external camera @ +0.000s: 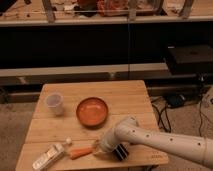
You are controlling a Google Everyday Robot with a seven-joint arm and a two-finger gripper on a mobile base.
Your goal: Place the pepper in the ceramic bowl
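Pepper: your small orange-red tapered pepper (80, 152) lies on the pale wooden slatted table (135, 97), near its front edge.
Gripper: your gripper (98, 148) sits at the pepper's thick end; grip can't be told.
Bowl: the round orange-brown ceramic bowl (92, 111) stands behind, apart.

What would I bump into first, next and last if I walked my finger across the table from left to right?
White bottle → plastic cup → pepper → ceramic bowl → the gripper, low at the table's front edge by the pepper's right end.
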